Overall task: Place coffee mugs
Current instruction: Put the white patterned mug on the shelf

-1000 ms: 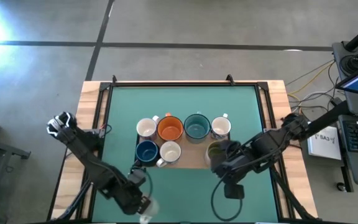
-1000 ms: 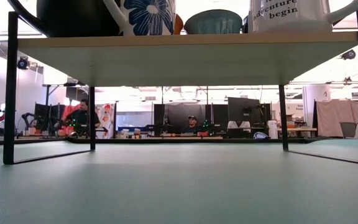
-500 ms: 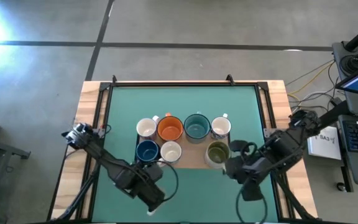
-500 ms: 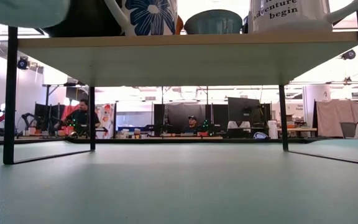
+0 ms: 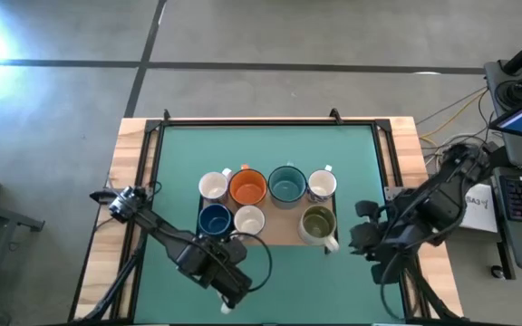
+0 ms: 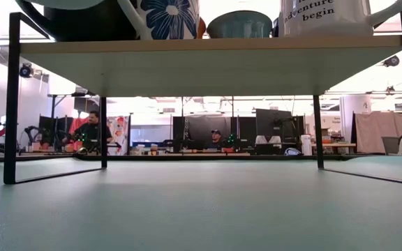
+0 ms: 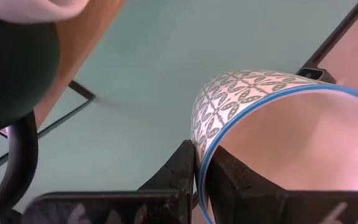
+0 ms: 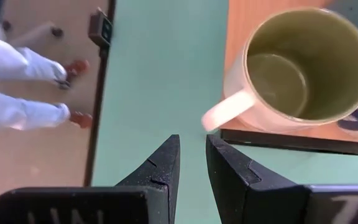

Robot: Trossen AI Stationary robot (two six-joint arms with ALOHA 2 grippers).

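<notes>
While the green worktop carries a low wooden shelf with seven coffee mugs on it, the left end effector is clamped on the rim of a patterned, blue-rimmed mug just off the shelf's near-left corner. The right end effector, fingers slightly apart and empty, sits just beside the olive-green mug's handle.

White mug on the shelf, dark print reading "adventure" above "begin", words cut off at the frame edge, other readable text elsewhere
</notes>
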